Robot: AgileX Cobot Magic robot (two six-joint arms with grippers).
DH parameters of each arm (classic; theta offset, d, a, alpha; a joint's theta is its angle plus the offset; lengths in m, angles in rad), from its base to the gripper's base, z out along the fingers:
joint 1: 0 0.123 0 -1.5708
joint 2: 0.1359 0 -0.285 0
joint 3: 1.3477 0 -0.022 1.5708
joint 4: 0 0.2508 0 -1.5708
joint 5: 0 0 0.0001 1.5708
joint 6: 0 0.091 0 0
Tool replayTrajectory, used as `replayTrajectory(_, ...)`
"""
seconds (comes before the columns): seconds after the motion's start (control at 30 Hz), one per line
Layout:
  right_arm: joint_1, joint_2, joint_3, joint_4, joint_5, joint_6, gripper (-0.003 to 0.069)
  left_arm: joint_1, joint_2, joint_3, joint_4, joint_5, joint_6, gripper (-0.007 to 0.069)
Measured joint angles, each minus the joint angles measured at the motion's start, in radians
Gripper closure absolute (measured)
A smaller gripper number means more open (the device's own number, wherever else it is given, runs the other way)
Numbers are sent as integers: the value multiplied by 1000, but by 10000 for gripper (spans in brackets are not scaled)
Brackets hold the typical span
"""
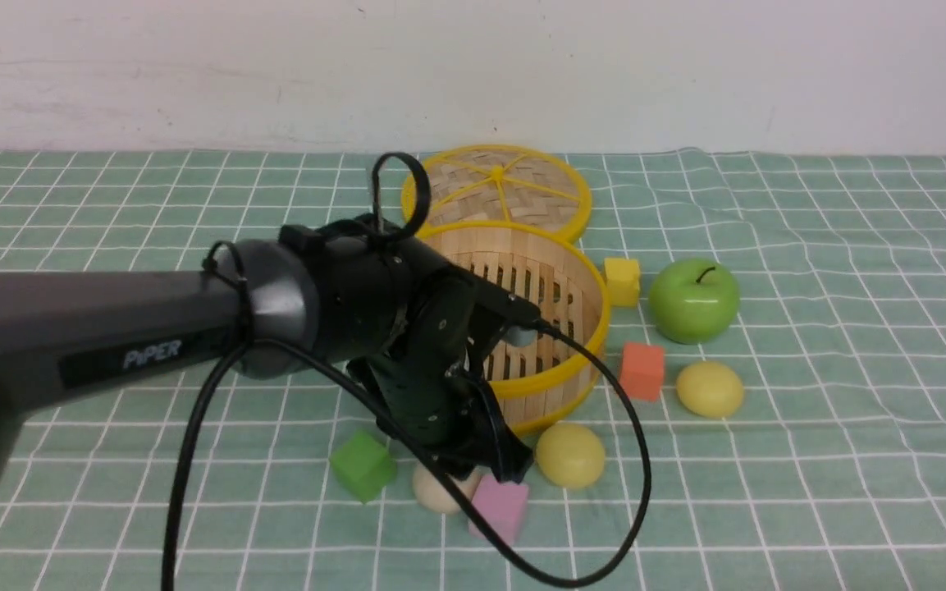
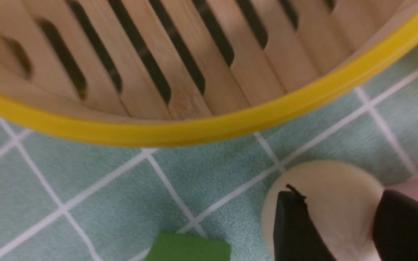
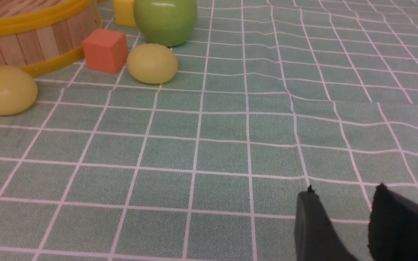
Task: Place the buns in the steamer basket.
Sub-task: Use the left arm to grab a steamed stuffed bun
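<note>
The steamer basket (image 1: 579, 328) stands mid-table; its yellow rim (image 2: 194, 130) fills the left wrist view. In front of it an off-white bun (image 1: 436, 492) lies on the cloth. My left gripper (image 1: 489, 472) is down over this bun (image 2: 332, 181), jaws open (image 2: 339, 194), one finger on each side. Two pale yellow buns lie on the cloth: one (image 1: 569, 453) by the basket's front wall, one (image 1: 710, 388) below the apple. Both show in the right wrist view (image 3: 5, 90) (image 3: 152, 63). My right gripper (image 3: 344, 190) hangs open over bare cloth, out of the front view.
The woven lid (image 1: 497, 185) leans behind the basket. A green apple (image 1: 694, 300) and a yellow cube (image 1: 622, 281) sit right of it. An orange cube (image 1: 642, 371) lies near the basket wall. A green cube (image 1: 363, 465) and a pink cube (image 1: 499, 507) flank the off-white bun.
</note>
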Motion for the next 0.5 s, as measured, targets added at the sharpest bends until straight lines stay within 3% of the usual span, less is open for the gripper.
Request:
replayTrajectory(0.2, 0, 0, 0, 0, 0, 0, 419, 0, 6, 0, -4, 0, -1, 344)
replayTrajectory(0.27, 0, 0, 0, 0, 0, 0, 419, 0, 6, 0, -10, 5, -1, 389)
replayTrajectory(0.33, 0, 0, 0, 0, 0, 0, 419, 0, 1, 0, -33, 25, -1, 533)
replayTrajectory(0.5, 0, 0, 0, 0, 0, 0, 419, 0, -58, -2, -89, 75, -1, 629)
